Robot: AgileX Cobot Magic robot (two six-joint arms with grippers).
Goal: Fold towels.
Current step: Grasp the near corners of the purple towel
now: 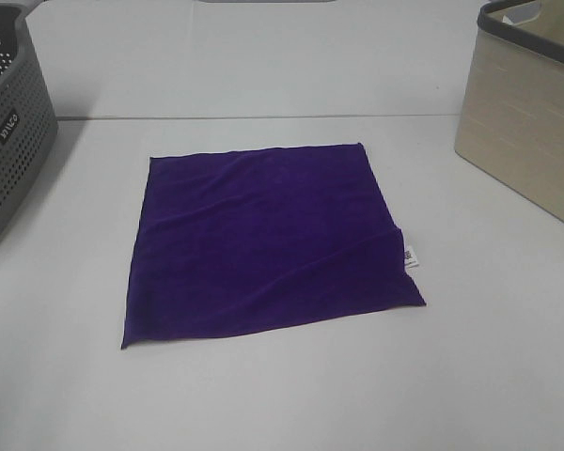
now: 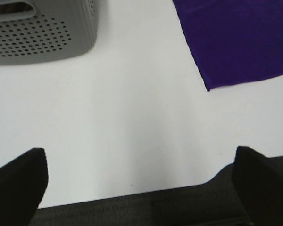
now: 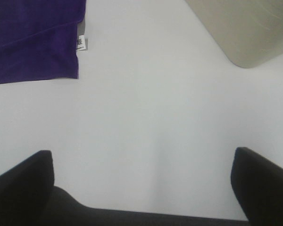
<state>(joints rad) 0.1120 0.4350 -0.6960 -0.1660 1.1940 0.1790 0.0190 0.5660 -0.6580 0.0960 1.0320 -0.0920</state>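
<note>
- Exterior high view: deep purple towel (image 1: pixel 263 240), roughly square, spread out flat in a single layer, unfolded.
- Soft, velvety nap; a few shallow creases running across it; edges slightly wavy.
- Small white tag (image 1: pixel 409 256) with dark print, sticking out from the towel's right edge, toward the near corner.
- Lying about mid-counter, set slightly askew, apart from both containers.
- Left claw (image 2: pixel 139 155): spread wide, two dark fingers (image 2: pixel 19 183) far apart, only bare counter between them, gripping nothing.
- Near left corner of the towel ahead of that claw and toward the middle of the counter, well apart, untouched.
- Right claw (image 3: pixel 142 156): likewise spread wide, gripping nothing.
- Near right corner of the towel and the tag ahead of this claw, again toward the counter's middle, well apart.
- Counter (image 1: pixel 282 395): plain white, matt and smooth; a dark strip along its near edge in both wrist views.
- Grey basket (image 1: pixel 9 141) with perforated walls standing at the far left.
- Beige bin (image 1: pixel 526 132) with a dark grey rim standing at the far right.
- Beyond a thin straight line across the far side, more pale plain surface; wall or further tabletop, impossible to tell.
</note>
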